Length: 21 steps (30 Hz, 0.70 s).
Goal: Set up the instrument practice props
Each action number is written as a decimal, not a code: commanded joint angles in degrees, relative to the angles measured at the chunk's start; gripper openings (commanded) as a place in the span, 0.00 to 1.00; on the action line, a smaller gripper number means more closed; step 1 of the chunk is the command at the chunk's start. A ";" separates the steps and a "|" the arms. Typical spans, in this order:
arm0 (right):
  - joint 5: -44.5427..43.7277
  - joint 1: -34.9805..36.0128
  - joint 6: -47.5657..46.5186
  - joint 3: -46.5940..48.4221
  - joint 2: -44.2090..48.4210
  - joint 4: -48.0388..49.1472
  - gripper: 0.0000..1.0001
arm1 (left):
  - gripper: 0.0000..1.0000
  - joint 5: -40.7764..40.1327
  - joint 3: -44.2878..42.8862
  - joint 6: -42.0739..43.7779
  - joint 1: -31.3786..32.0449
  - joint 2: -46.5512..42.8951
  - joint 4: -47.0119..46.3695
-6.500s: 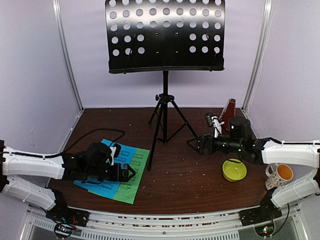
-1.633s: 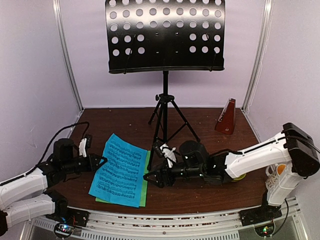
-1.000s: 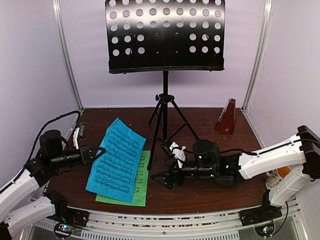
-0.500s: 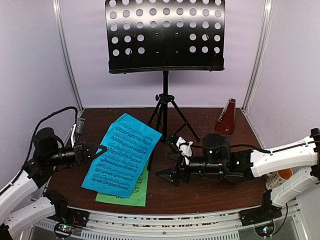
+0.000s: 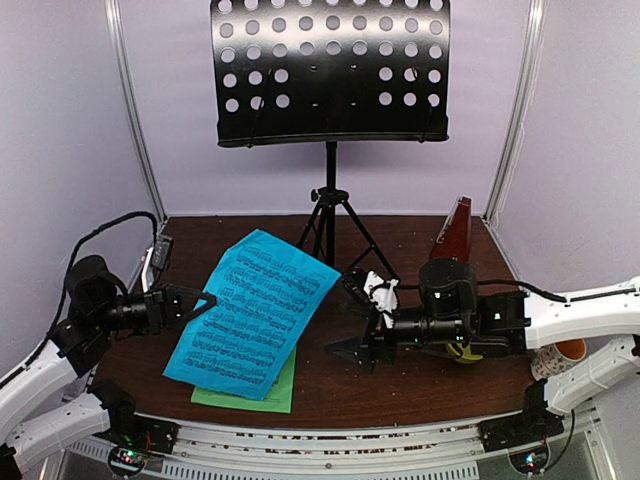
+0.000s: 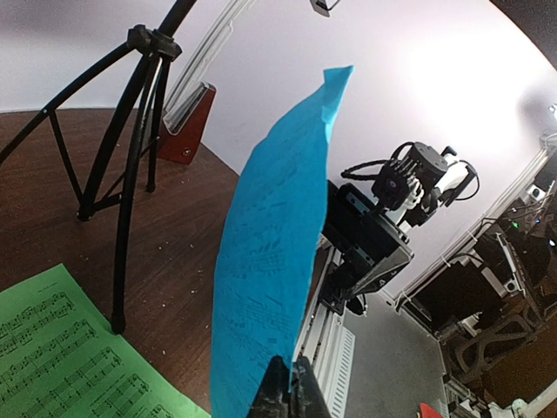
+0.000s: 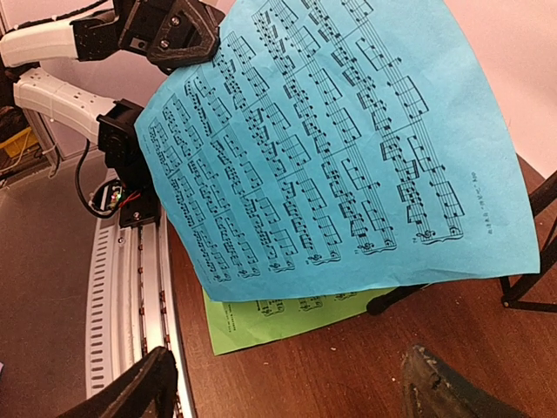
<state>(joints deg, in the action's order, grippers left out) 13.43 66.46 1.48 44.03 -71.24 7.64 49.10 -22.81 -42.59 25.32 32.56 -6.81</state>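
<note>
The black music stand rises at the back, its tripod legs on the brown table. My left gripper is shut on the lower left edge of the blue music sheet, which hangs tilted above the table. In the left wrist view the blue sheet stands edge-on out of the shut left gripper. The green sheet lies flat beneath it. My right gripper is open and empty, well above the table right of the sheets, facing the blue sheet. The metronome stands back right.
A yellow-green bowl lies mostly hidden under the right arm. A spotted mug peeks out at the far right. The green sheet reaches close to the table's front rail. White walls close in both sides.
My left gripper has lifted the blue sheet off the green one. The open right gripper has come in toward the sheets, then drawn back a little.
</note>
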 commanded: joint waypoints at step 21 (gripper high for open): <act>-0.54 0.46 -9.93 13.51 3.93 -19.05 0.88 | 0.00 -0.64 -8.06 5.61 7.19 8.12 7.24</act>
<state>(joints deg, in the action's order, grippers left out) 13.41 66.48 -4.43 52.49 -70.26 -4.56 48.56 -25.96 -40.45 29.93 37.19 -1.96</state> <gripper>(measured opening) 0.883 0.006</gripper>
